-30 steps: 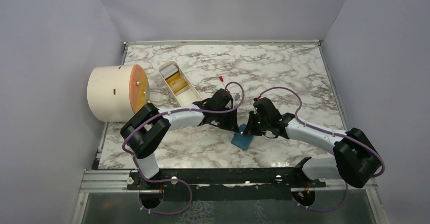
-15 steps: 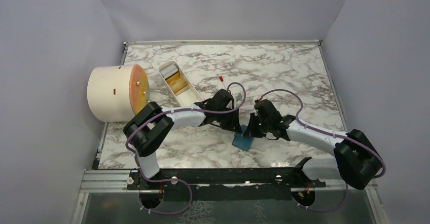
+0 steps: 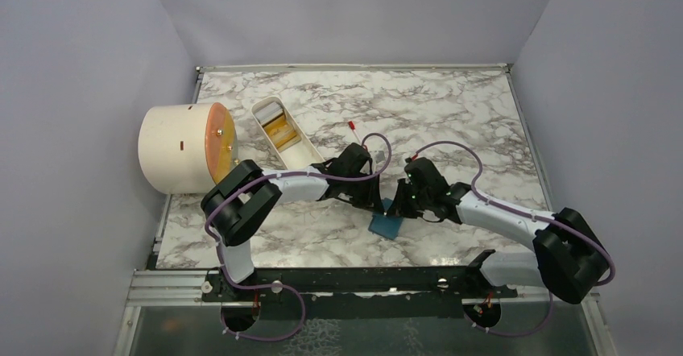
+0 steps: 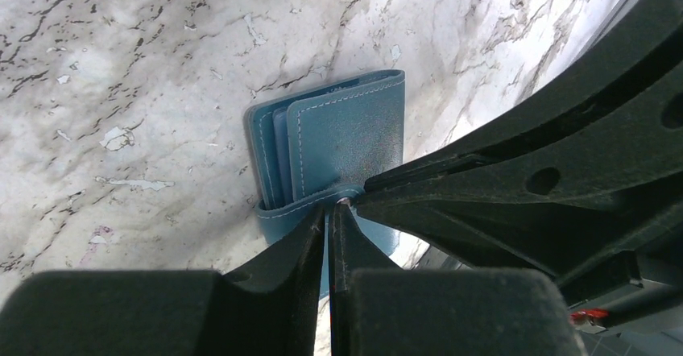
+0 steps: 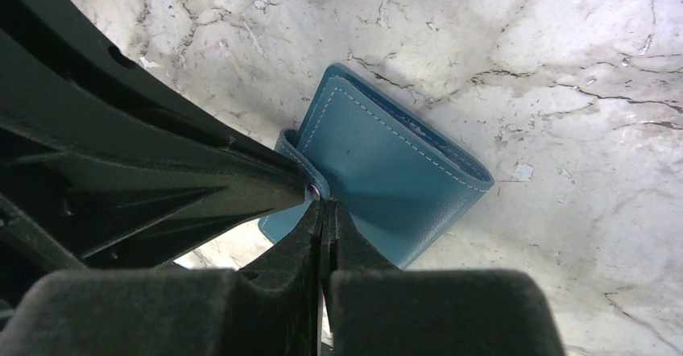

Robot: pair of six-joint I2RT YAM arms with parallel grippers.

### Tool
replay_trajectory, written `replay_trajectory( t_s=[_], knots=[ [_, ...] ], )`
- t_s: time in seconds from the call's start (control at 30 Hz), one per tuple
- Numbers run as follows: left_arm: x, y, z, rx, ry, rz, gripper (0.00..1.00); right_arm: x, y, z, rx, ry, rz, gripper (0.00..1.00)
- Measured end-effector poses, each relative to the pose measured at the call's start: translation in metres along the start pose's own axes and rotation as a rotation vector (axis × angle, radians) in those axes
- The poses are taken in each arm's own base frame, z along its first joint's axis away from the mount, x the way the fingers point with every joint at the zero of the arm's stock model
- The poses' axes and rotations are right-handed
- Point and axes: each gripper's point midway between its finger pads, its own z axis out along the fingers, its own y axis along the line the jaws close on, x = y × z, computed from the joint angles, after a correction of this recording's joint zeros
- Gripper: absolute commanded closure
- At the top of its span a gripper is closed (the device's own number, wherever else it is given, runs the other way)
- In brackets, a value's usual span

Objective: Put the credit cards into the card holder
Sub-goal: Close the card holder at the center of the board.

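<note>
The teal-blue card holder [image 3: 386, 225] lies folded on the marble between the two arms. Its strap [image 4: 294, 209] wraps round one edge and ends in a small round snap [image 5: 312, 188]. My left gripper [image 4: 329, 209] has its jaws drawn in to a thin slit pinching the strap's end. My right gripper [image 5: 324, 204] is shut, its tips pressed against the holder just under the snap, opposite the left one. The credit cards sit in the white tray: a yellow-orange one [image 3: 282, 137] and a grey one [image 3: 272, 117] behind it.
The long white oval tray [image 3: 302, 153] lies at an angle just left of my left wrist. A cream cylinder [image 3: 171, 148] with a round orange face lies at the table's left edge. Grey walls close in on three sides.
The left arm's elbow has crept to the right and its wrist has settled closer over the holder. The right wrist has shifted slightly. The card holder has stayed in place.
</note>
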Motion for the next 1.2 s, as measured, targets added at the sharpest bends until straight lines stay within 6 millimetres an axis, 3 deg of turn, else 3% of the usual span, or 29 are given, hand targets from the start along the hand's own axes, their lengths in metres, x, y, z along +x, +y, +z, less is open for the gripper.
replay_trajectory(
  t_s=[1.2],
  knots=[
    [0.0019,-0.0038,0.0002,0.016,0.009,0.006,0.90,0.0069,-0.0050,-0.0006,0.010,0.007,0.046,0.99]
  ],
)
